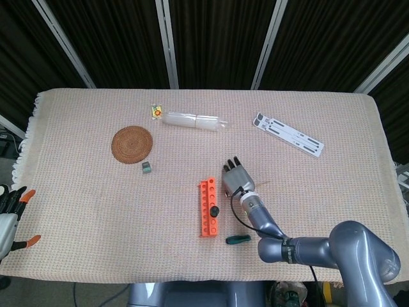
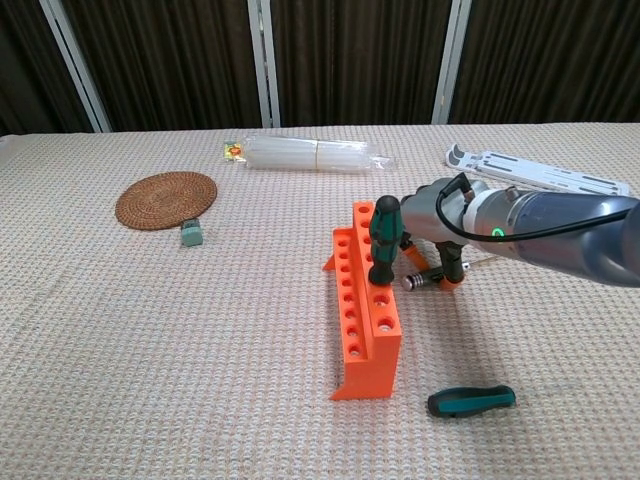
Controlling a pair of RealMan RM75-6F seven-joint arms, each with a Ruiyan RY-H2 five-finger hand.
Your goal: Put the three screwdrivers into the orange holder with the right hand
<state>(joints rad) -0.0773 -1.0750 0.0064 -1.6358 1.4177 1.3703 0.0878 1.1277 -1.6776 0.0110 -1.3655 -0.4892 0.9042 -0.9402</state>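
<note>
Fingers (image 2: 447,262) of the right hand (image 2: 432,232) grasp a small screwdriver (image 2: 428,280) low on the worktop (image 2: 200,340) beside the orange holder (image 2: 364,310), which carries one upright screwdriver (image 2: 382,240); another (image 2: 471,401) lies nearby.

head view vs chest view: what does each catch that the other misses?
Head view only: the left hand at the left edge, off the table.
Chest view only: the small black-and-metal screwdriver lying under the right hand.
Both: the orange plastic holder with one green-handled screwdriver standing in it, and another green-handled screwdriver lying nearby.
</note>
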